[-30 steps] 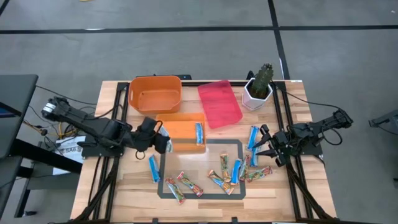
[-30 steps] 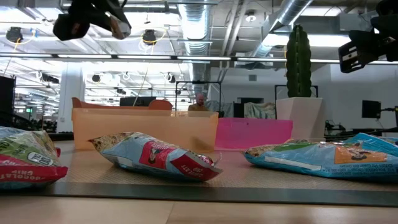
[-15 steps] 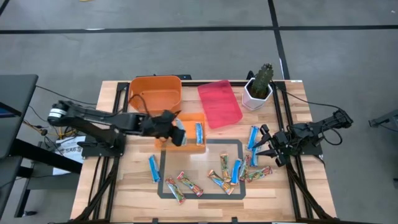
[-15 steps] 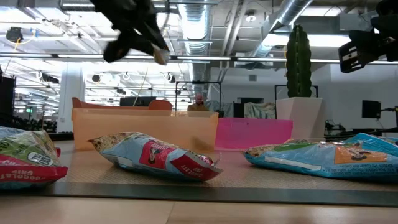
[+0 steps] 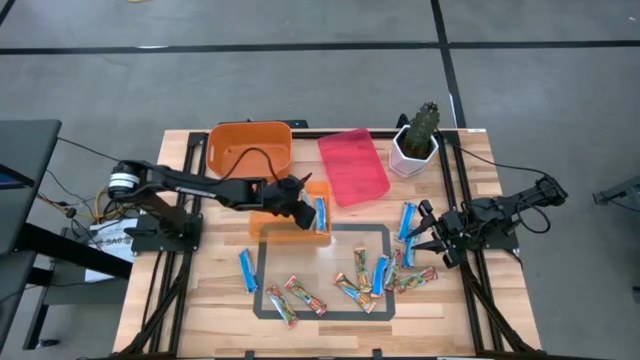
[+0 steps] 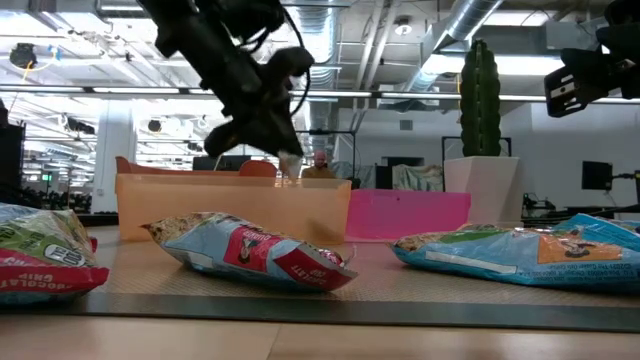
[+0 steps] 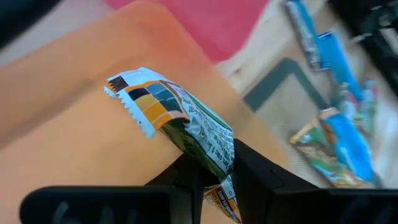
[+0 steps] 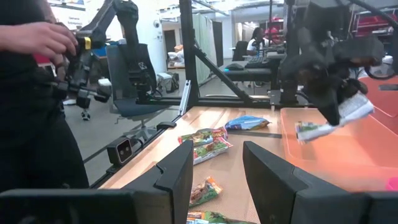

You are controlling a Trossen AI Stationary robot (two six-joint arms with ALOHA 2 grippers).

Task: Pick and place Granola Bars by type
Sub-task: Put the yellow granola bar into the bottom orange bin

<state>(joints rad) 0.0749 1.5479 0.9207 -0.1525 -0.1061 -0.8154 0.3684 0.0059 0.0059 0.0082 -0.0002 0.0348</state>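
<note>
So the left tool (image 5: 297, 203) is pinching a multicoloured bar (image 7: 180, 121) right over the shallow orange tray (image 5: 275, 225), and I'd drop lower before letting go so it lands flat beside the blue bar (image 5: 320, 214), not on the rim.

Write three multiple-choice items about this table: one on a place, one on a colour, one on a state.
1. Where is the left gripper?
A. over the flat orange bin
B. beside the cactus
C. over the pink bin

2. What colour is the bar already lying in the flat orange bin?
A. red
B. blue
C. tan

3. What is the state of the left gripper?
A. open and empty
B. shut on a pink lid
C. shut on a multicoloured bar

Answers: 1 A, the high view shows it above that bin. 2 B, its wrapper is bright blue. 3 C, the left wrist view shows the fingers pinching the wrapper.
</note>
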